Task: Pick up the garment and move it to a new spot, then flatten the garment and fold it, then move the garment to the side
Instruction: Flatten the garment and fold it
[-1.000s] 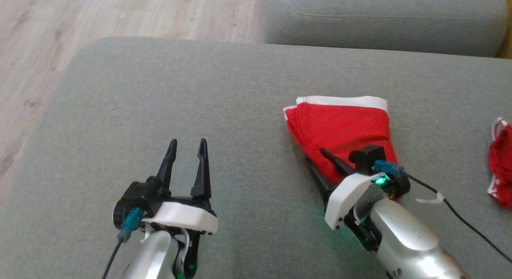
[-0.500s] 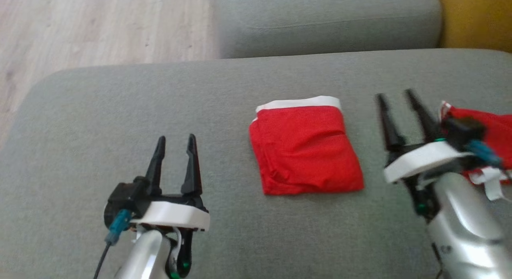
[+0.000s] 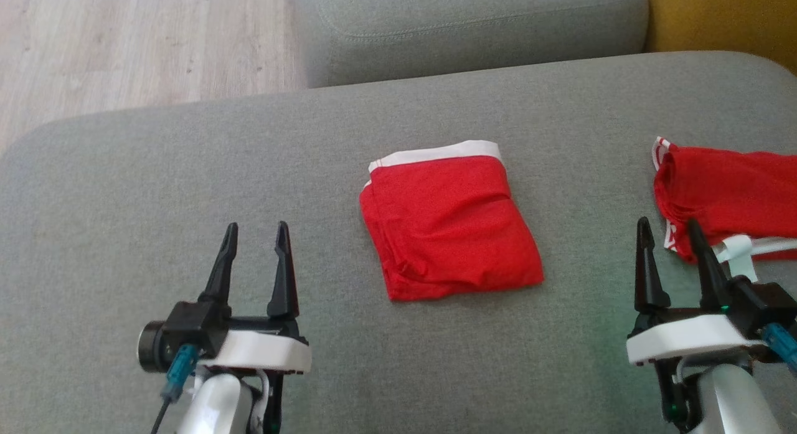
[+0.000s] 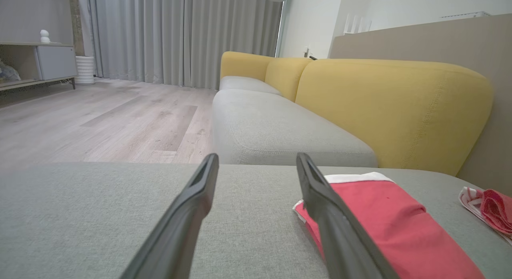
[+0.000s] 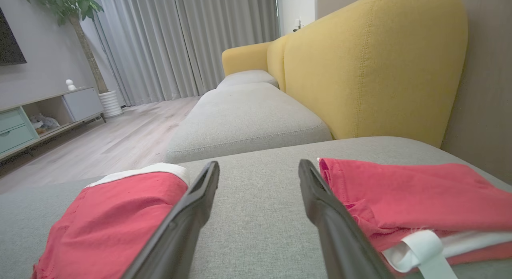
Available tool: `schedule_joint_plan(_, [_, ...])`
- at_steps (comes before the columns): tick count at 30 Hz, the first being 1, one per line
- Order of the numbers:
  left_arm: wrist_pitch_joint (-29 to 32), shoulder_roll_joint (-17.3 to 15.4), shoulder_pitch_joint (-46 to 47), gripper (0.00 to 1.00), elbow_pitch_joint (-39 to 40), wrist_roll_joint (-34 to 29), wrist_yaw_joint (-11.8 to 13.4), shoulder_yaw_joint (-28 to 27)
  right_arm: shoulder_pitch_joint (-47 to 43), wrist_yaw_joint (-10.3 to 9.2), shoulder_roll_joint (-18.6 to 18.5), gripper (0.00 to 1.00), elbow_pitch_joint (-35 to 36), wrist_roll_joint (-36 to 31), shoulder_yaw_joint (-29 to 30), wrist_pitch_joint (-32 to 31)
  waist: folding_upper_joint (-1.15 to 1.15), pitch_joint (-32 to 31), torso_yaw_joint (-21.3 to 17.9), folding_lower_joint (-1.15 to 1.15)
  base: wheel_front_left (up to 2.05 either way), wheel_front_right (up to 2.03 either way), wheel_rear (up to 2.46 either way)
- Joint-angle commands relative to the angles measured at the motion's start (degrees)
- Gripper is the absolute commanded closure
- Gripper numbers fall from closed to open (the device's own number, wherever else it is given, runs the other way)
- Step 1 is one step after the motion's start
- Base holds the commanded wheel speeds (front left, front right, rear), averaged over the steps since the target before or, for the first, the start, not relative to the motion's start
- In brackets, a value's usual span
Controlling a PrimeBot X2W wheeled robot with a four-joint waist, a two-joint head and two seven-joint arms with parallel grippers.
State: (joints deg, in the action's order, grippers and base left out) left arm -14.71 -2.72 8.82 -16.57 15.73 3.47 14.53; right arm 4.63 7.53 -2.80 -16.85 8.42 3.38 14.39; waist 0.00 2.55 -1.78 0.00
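Observation:
A folded red garment (image 3: 448, 225) with a white waistband lies flat on the grey cushion (image 3: 187, 172), mid-view in the head view. It also shows at the lower right of the left wrist view as the folded garment (image 4: 392, 227) and at the lower left of the right wrist view as the folded garment (image 5: 108, 219). My left gripper (image 3: 256, 230) stands open to its left, nothing between its fingers. My right gripper (image 3: 667, 227) is open to its right, apart from it.
A second red garment (image 3: 728, 191) with white trim lies loosely at the cushion's right edge, just beside my right fingertips; it appears as red cloth (image 5: 404, 199) in the right wrist view. Another grey cushion (image 3: 467, 29) and yellow backrest (image 5: 372, 67) lie beyond. Wooden floor (image 3: 124, 42) is left.
My right gripper has let go of the folded garment and drawn back to the right, now open and higher than the left. The head camera turned, so the whole picture shifted.

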Motion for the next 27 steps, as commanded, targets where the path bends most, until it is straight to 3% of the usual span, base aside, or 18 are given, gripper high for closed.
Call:
schedule_joint_plan(1, [-0.29,-0.25,0.98,0.0,1.91,0.1,-0.18,-2.34,1.21,-0.04,-0.15,0.0,2.2,-0.39,-1.61,0.6,0.0,0.18,0.14,0.0,0.0,0.0,0.0])
schedule_joint_plan(8, [-0.29,-0.18,2.54,0.0,2.34,1.51,-0.56,-1.17,3.62,-0.04,-0.1,0.0,2.07,0.2,-3.0,0.61,0.0,2.9,1.98,0.0,0.0,0.0,0.0])
schedule_joint_plan(9, [-0.29,-0.18,2.9,0.0,2.26,1.66,-0.6,-0.76,4.42,-0.04,-0.1,0.31,1.81,0.19,-3.29,0.61,0.0,3.47,2.43,0.0,0.0,0.0,0.0])
schedule_joint_plan(10, [-0.29,-0.17,3.29,0.0,2.17,1.82,-0.67,-0.31,5.33,-0.04,-0.1,1.0,1.73,-0.07,-3.48,0.61,0.0,4.09,2.97,0.0,0.0,0.0,0.0])
schedule_joint_plan(17, [-0.29,-0.17,6.4,0.0,2.17,2.67,-0.85,2.38,15.08,-0.04,-0.09,1.0,-1.19,-1.68,-4.85,-0.74,0.0,9.86,7.05,0.0,0.0,0.0,0.0])
schedule_joint_plan(27, [-0.29,-0.16,9.9,0.0,1.67,3.61,-0.77,5.57,27.21,-0.04,-0.69,1.0,-18.19,-2.54,-6.58,-2.74,0.0,15.36,13.12,0.0,0.0,0.0,0.0])
